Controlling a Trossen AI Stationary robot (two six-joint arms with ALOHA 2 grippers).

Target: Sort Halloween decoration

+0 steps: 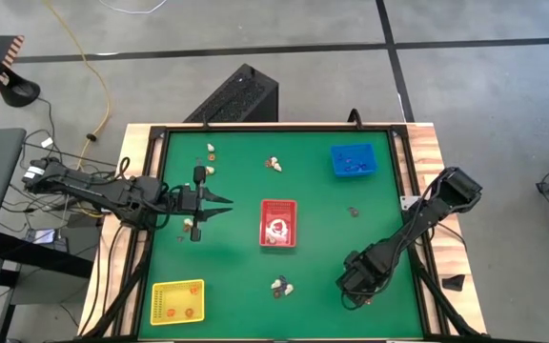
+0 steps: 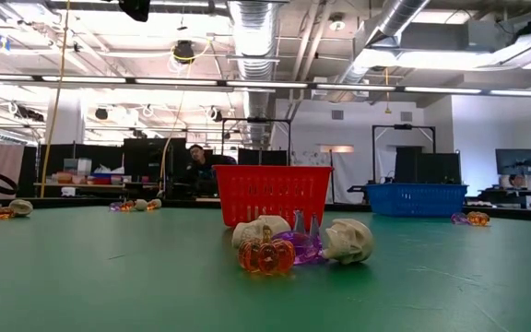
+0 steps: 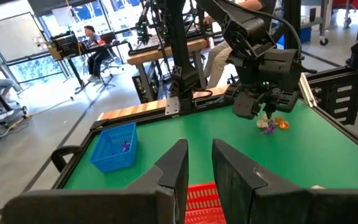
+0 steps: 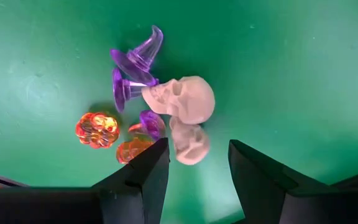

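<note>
Cream skulls (image 4: 182, 115) lie just beyond the open right tool (image 4: 194, 163).

Both arms are dark, near-black, built of slim links between bulkier boxy joint housings. The left arm (image 1: 103, 191) carries loose black cabling along its links. Each gripper ends in two flat, tapered dark fingers (image 4: 143, 180) with angular edges.
</note>
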